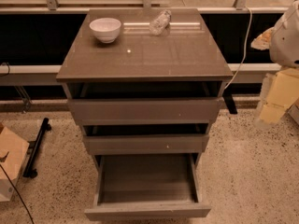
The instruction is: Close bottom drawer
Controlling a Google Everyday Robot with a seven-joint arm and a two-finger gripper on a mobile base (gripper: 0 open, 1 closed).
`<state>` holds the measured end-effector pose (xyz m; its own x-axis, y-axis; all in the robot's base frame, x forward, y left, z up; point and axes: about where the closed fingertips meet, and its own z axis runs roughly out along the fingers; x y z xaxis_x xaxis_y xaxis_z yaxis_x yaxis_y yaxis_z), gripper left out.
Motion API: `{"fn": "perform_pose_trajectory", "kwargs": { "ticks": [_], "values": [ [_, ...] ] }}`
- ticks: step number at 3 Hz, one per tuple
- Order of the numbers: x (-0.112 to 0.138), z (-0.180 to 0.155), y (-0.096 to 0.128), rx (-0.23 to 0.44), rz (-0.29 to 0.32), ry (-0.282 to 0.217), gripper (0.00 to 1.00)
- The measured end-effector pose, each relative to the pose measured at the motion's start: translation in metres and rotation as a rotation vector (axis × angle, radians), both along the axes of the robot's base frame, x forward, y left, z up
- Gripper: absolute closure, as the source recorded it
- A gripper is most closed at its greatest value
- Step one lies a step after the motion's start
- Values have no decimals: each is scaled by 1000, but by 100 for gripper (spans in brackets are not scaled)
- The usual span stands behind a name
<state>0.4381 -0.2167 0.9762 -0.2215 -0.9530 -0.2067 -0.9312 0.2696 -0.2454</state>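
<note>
Your gripper [275, 97] hangs as a pale yellowish shape to the right of the cabinet [145, 55], about level with its upper drawers and well apart from it, touching nothing you can see. How wide it stands you cannot tell. Just above it, at the picture's right edge, sits the white rounded shell of the arm [286, 36]. A white cable [243, 55] drops between the arm and the cabinet's right side. The bottom drawer [147, 210] is at the cabinet's foot, pulled far out toward you, so you look down into its grey box, with its low plain front nearest the lower edge of the view. Above it the middle drawer [145, 144] stands out a little, with a dark gap along its top and a pale dot right of centre on its front. The top drawer [145, 110], taller and wider, also stands slightly out under the cabinet's top. On that top, a white bowl [105, 29] sits upright at the back left and a crumpled clear bottle [160, 22] lies on its side at the back, right of the bowl and apart from it. Left of the cabinet, on the speckled floor [247, 171], a black bar [36, 148] lies beside a cardboard box [9, 162].
</note>
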Motion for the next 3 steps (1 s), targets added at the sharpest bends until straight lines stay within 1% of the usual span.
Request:
{"fn": "perform_pose_trajectory", "kwargs": {
  "ticks": [1,2,3],
  "values": [
    [0,0,0,0,0,0,0],
    [0,2,1,0,0,-11,19],
    [4,-25,-1,27,31,-22,48]
  ]
}}
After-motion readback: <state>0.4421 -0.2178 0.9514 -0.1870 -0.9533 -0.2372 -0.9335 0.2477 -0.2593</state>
